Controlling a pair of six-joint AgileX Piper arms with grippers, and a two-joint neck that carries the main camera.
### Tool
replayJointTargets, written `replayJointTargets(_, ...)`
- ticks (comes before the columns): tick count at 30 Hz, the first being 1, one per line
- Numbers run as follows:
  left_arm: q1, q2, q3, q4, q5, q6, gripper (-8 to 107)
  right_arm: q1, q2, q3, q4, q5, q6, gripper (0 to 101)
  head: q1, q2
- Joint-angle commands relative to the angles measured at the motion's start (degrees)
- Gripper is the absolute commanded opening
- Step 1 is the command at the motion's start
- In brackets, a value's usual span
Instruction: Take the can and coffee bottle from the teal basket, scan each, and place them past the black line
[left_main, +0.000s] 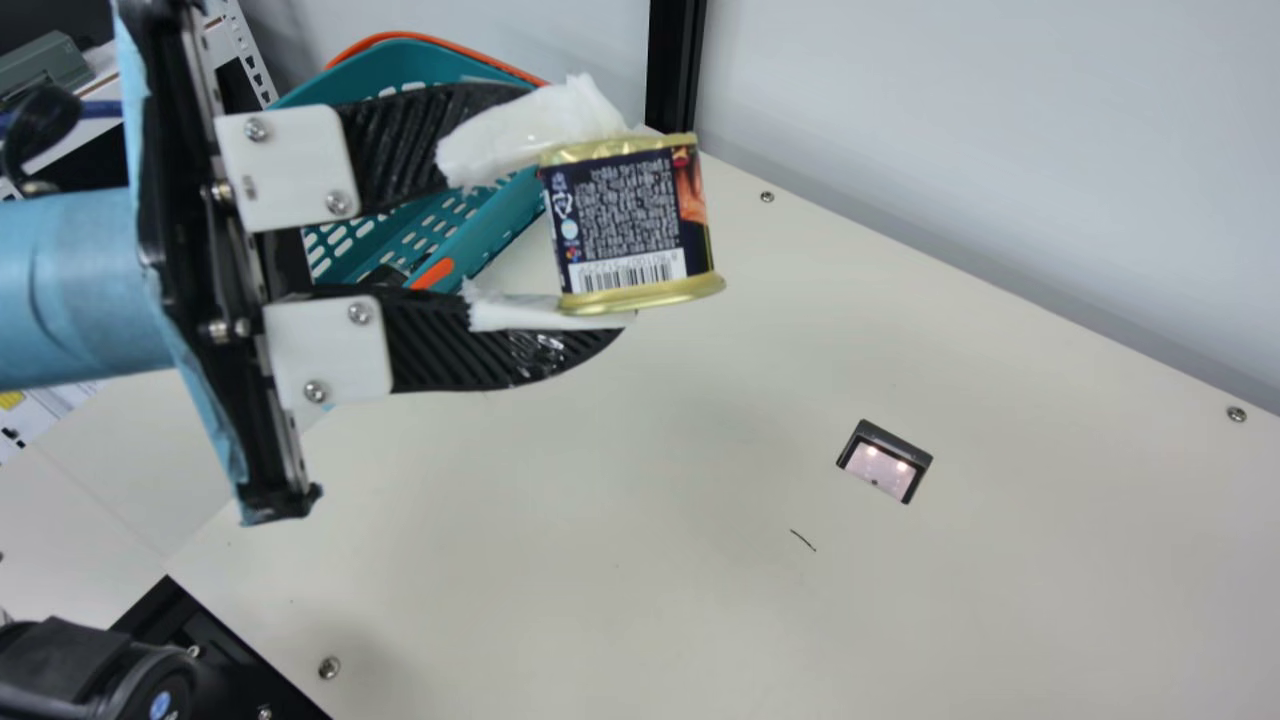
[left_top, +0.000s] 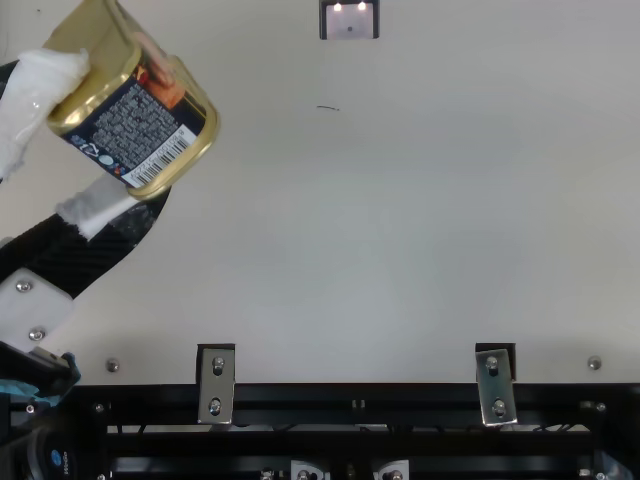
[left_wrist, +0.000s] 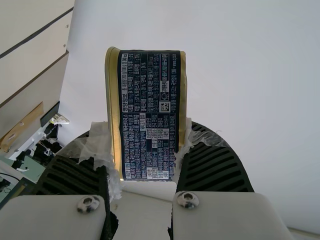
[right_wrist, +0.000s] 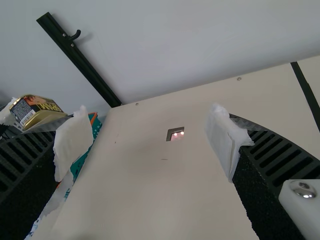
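your left jaws (left_main: 618, 220) are parted by the can's width and closed on the can (left_top: 130, 135), their white padding pressed to two opposite sides of it. you have it up off the desk (left_main: 640, 520), slightly tilted, its barcode side facing the main view; there it is at the right end of the teal basket (left_main: 505, 222). your right jaws (right_wrist: 146, 122) stand wide apart, padded tips well separated, holding nothing. in the right wrist view, the scanner window (right_wrist: 176, 134) glows in the desk, between the basket and the black line (right_wrist: 305, 90).
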Motion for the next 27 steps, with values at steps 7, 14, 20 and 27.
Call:
replayJointTargets(7,0.0,0.0,0.0,0.0,0.0,0.0,10,0.0,0.0,0.0,0.0,0.0,0.0,101,-1.0,0.4)
replayJointTargets(14,0.0,0.4,0.3,-0.3,0.0,0.9,10,0.0,0.0,0.0,0.0,0.0,0.0,101,-1.0,0.4)
replayJointTargets(20,-0.8,1.2,-0.1,-0.2,-4.4,7.2,10,0.0,0.0,0.0,0.0,0.0,0.0,101,-1.0,0.4)
replayJointTargets(27,-9.6,2.9,-1.5,-0.1,-20.5,24.4,10,0.0,0.0,0.0,0.0,0.0,0.0,101,-1.0,0.4)
